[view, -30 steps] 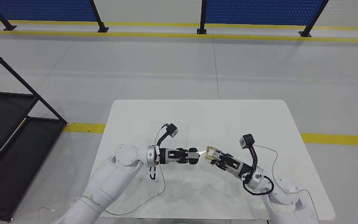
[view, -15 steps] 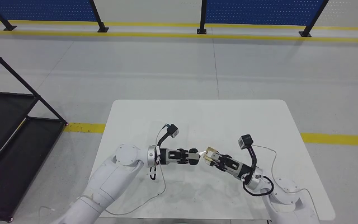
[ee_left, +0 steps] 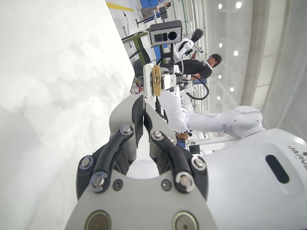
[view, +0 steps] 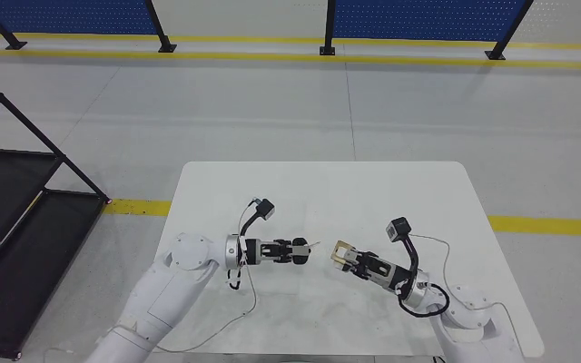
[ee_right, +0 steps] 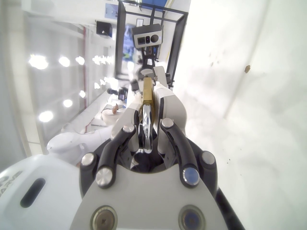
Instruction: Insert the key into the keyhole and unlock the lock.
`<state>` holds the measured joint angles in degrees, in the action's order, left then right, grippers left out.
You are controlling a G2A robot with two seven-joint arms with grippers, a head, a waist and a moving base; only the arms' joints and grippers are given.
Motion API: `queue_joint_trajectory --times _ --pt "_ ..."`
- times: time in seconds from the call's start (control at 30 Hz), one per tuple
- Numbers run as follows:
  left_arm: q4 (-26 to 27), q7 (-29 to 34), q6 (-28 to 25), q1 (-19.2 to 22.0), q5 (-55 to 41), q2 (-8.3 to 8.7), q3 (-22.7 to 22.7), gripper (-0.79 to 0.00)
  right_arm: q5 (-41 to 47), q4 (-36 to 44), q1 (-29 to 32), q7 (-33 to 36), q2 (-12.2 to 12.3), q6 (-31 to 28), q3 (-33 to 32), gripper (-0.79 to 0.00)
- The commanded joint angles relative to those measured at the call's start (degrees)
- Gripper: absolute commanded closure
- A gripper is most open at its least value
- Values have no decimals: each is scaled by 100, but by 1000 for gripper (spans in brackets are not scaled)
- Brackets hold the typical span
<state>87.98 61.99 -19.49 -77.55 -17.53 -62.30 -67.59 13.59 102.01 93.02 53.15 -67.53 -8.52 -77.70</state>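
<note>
My left gripper (view: 303,249) is shut on a thin silver key (view: 313,244), whose tip points right at the lock across a small gap. In the left wrist view the key (ee_left: 144,114) stands edge-on between the black pads of the left gripper (ee_left: 143,102). Beyond it the brass padlock (ee_left: 156,80) shows its keyhole face. My right gripper (view: 351,259) is shut on the padlock (view: 342,253), held above the white table (view: 381,195). In the right wrist view the right gripper (ee_right: 147,101) clamps the brass body (ee_right: 146,89), with the steel shackle (ee_right: 146,120) toward the wrist.
Both grippers hang over the front middle of the table, whose right edge (view: 495,236) is well off. A black metal rack (view: 36,213) stands on the floor to the left. Blue barriers (view: 418,18) line the far side.
My left gripper has drawn back to the left with the key, opening a gap between the key tip and the padlock. The right gripper and lock have barely moved.
</note>
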Motion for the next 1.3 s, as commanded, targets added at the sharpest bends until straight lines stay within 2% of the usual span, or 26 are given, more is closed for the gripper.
queue_joint_trajectory --times 0.0,0.33,0.4,0.47,0.53,0.63,0.7,0.8,0.83,0.97,1.03,1.27 --pt "126 145 158 -83 33 41 -95 0 -61 26 -30 101 18 81 1 0" --pt "132 108 192 -93 98 49 -121 0 -61 26 -30 101 18 81 1 0" --pt "162 -341 68 -120 561 60 -183 0 -61 26 -30 101 18 81 1 0" --pt "304 -634 -360 -156 1156 86 -268 0 -61 26 -30 101 18 81 1 0" --pt "511 -1003 -906 -215 2367 144 -456 0 -61 26 -30 101 18 81 1 0" --pt "801 -1488 -1284 -361 3756 196 -607 0 -61 26 -30 101 18 81 1 0" --pt "1070 -1874 -1716 -477 4825 234 -700 0 -61 26 -30 101 18 81 1 0" --pt "1270 -2436 -2039 -598 5927 267 -832 0 -61 26 -30 101 18 81 1 0" --pt "1393 -2782 -2204 -625 6553 283 -906 0 -61 26 -30 101 18 81 1 0" --pt "1553 -3853 -2709 -758 7855 312 -985 0 -61 26 -30 101 18 81 1 0" --pt "1490 -4425 -2818 -819 8210 315 -1006 0 -61 26 -30 101 18 81 1 0" --pt "1490 -4425 -2818 -819 8210 315 -1006 0 -61 26 -30 101 18 81 1 0"
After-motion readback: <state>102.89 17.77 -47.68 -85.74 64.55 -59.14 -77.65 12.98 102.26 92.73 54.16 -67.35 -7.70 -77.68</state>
